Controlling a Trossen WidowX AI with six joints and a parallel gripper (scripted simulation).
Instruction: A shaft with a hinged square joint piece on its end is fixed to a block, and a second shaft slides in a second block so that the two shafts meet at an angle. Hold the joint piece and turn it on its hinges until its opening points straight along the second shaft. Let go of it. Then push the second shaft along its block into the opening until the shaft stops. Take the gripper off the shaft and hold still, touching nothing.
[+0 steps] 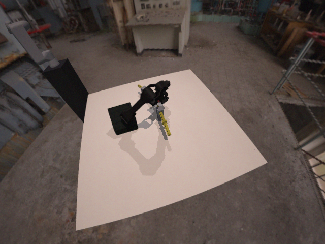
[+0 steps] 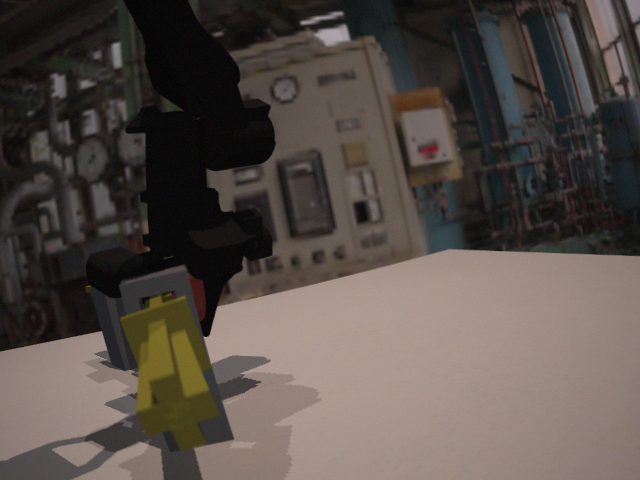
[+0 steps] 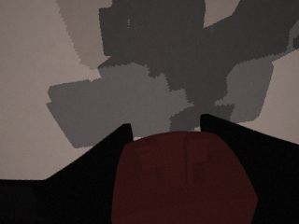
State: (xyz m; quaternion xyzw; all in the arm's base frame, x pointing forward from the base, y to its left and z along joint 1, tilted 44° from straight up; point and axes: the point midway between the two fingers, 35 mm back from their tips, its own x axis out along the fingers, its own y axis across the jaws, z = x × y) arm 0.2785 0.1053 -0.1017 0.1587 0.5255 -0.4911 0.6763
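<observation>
The red joint piece [image 1: 158,100] [image 2: 197,299] [image 3: 184,187] sits between the black fingers of my gripper [image 3: 165,126], which is shut on it low over the white surface. Its opening cannot be made out. A long yellow shaft [image 1: 165,124] [image 2: 175,369] with a wider collar slants through a grey block [image 2: 154,280] in front of the gripper. The end of another yellow shaft [image 1: 139,86] shows beyond the arm in the top view, by a light grey block [image 1: 143,88]. My arm hides where the shafts meet.
My black arm [image 1: 138,103] reaches over from its dark base plate [image 1: 115,116] on the white surface [image 1: 196,157]. A tall black block [image 1: 66,86] with a grey part on top stands at the surface's left edge. Arm shadows fall around the blocks.
</observation>
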